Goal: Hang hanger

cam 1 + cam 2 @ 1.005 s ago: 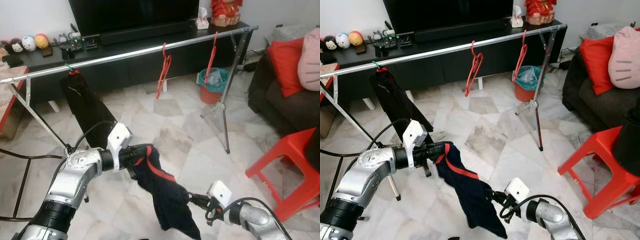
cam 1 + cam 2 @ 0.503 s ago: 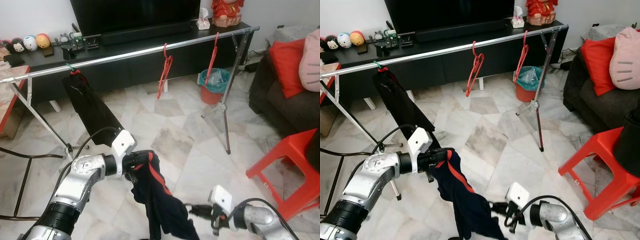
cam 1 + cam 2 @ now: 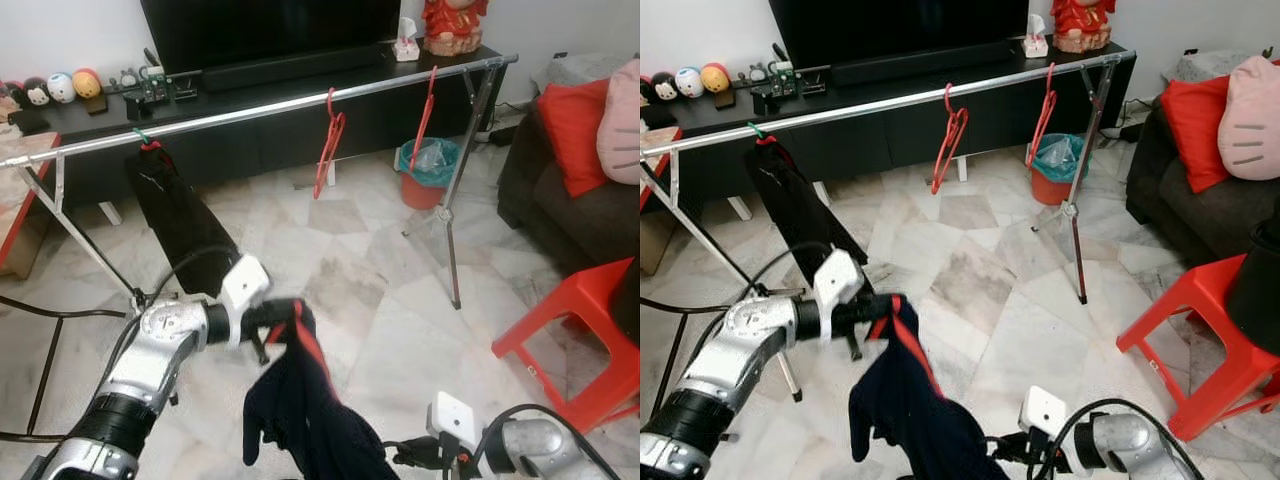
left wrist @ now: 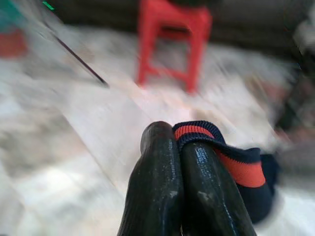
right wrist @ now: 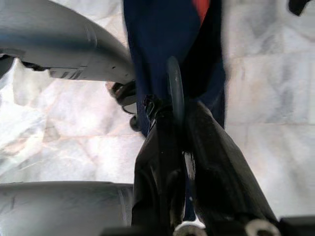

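A dark garment [image 3: 300, 410] with a red-trimmed collar is clenched at that collar by the left gripper [image 3: 283, 318] above the floor [image 3: 390, 300], a hanger hook [image 5: 175, 91] pinched by the right gripper [image 5: 182, 147], near the rail [image 3: 260, 110].

Right gripper [image 5: 178, 142] pinches a thin hook [image 5: 175, 88] against navy garment [image 5: 157, 44].
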You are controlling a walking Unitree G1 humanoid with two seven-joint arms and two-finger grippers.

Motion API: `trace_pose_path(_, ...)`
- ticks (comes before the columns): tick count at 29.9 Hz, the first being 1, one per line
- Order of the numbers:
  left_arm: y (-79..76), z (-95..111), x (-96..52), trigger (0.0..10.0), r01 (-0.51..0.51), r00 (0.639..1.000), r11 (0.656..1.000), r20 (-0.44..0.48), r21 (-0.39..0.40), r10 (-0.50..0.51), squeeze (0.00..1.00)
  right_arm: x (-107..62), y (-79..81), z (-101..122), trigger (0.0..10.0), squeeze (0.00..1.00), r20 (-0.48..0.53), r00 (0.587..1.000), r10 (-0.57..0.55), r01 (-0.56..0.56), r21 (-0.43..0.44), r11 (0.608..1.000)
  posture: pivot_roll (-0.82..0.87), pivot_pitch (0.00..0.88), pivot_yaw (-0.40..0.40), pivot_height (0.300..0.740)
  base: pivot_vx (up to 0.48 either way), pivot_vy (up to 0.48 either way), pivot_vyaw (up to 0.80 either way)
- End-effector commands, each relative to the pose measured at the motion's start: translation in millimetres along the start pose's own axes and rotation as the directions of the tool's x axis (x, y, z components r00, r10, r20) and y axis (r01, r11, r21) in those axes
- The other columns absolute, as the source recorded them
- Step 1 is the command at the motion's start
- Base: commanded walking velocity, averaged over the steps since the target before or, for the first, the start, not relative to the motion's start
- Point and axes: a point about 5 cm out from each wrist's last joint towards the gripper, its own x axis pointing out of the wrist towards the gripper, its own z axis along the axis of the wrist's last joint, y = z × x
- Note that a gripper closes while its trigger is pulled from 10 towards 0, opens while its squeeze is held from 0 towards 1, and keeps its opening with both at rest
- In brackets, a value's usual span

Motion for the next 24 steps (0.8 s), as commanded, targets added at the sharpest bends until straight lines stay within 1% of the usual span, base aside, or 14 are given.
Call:
trace_pose_path(1,-4.6,-10,-3.7,10.0,0.051,0.996,0.999,-0.068,-0.001,-0.051,0.0,-5.4,-7.5,10,0.0,0.0,0.024,0.999,-0.038,0.039,-0.035,0.999,-0.03,0.011,0.067,0.74,0.0,0.0,0.0)
trace_pose_path(3,-9.6,-20,-7.3,10.0,0.089,0.987,0.996,-0.132,-0.002,-0.089,0.0,-11.3,-12.4,13,0.0,0.0,0.031,0.998,-0.059,0.06,-0.042,0.997,-0.03,0.012,0.067,0.74,0.0,0.0,0.0)
trace_pose_path(5,-8.6,-30,-10.1,10.0,0.07,0.98,0.997,-0.187,0.022,-0.065,0.0,-17.7,-14.7,21,0.0,0.0,0.052,0.998,-0.037,0.04,-0.052,0.998,-0.03,0.014,0.064,0.74,0.0,0.0,0.0)
trace_pose_path(6,-7.4,-31,-10.0,10.0,0.056,0.982,0.998,-0.184,0.022,-0.051,0.0,-18.3,-14.5,22,0.0,0.0,0.054,0.998,-0.028,0.031,-0.056,0.998,-0.03,0.014,0.064,0.74,0.0,0.0,0.0)
trace_pose_path(9,0.0,-26,-6.8,10.0,-0.018,0.99,0.999,-0.142,0.034,0.023,0.0,-17.6,-10.8,29,0.0,0.0,0.066,0.997,0.034,-0.029,-0.077,0.997,-0.02,0.014,0.06,0.74,0.0,0.0,0.0)
trace_pose_path(10,0.0,-26,-6.8,10.0,-0.018,0.99,0.999,-0.142,0.034,0.023,0.0,-17.6,-10.8,29,0.0,0.0,0.066,0.997,0.034,-0.029,-0.077,0.997,-0.02,0.014,0.06,0.74,0.0,0.0,0.0)
trace_pose_path(13,14.7,-15,-3.4,10.0,-0.163,0.982,0.982,-0.081,0.098,0.171,0.0,-15.7,-6.1,35,0.0,0.0,0.042,0.993,0.111,-0.105,-0.123,0.987,-0.02,0.015,0.058,0.74,0.0,0.0,0.0)
trace_pose_path(14,14.7,-15,-3.4,10.0,-0.163,0.982,0.982,-0.081,0.098,0.171,0.0,-15.7,-6.1,35,0.0,0.0,0.042,0.993,0.111,-0.105,-0.123,0.987,-0.02,0.015,0.058,0.74,0.0,0.0,0.0)
trace_pose_path(15,22.9,-10,-3.8,10.0,-0.234,0.969,0.966,-0.053,0.111,0.241,0.0,-16.1,-4.7,35,0.0,0.0,0.027,0.991,0.135,-0.13,-0.132,0.983,-0.02,0.015,0.056,0.74,0.0,0.0,0.0)
trace_pose_path(16,22.9,-10,-3.8,10.0,-0.234,0.969,0.966,-0.053,0.111,0.241,0.0,-16.1,-4.7,35,0.0,0.0,0.027,0.991,0.135,-0.13,-0.132,0.983,-0.02,0.015,0.056,0.74,0.0,0.0,0.0)
trace_pose_path(18,34.9,0,-5.9,10.0,-0.333,0.942,0.937,0.013,0.104,0.334,0.0,-17.9,-2.3,35,0.0,0.0,0.003,0.986,0.166,-0.164,-0.14,0.976,-0.02,0.017,0.053,0.74,0.0,0.0,0.0)
trace_pose_path(20,37.9,4,-7.0,10.0,-0.356,0.934,0.929,0.036,0.101,0.354,0.0,-18.3,-1.8,34,0.0,0.0,-0.011,0.985,0.17,-0.17,-0.142,0.975,-0.02,0.017,0.053,0.74,0.0,0.0,0.0)
trace_pose_path(21,41.9,12,-8.5,10.0,-0.373,0.927,0.925,0.081,0.072,0.367,0.0,-19.4,-1.1,31,0.0,0.0,-0.046,0.984,0.172,-0.177,-0.146,0.973,-0.02,0.019,0.052,0.74,0.0,0.0,0.0)
trace_pose_path(24,39.2,16,-7.6,10.0,-0.327,0.94,0.944,0.114,0.044,0.321,0.0,-19.6,-2.3,29,0.0,0.0,-0.065,0.986,0.156,-0.164,-0.146,0.976,-0.02,0.019,0.052,0.74,0.0,0.0,0.0)
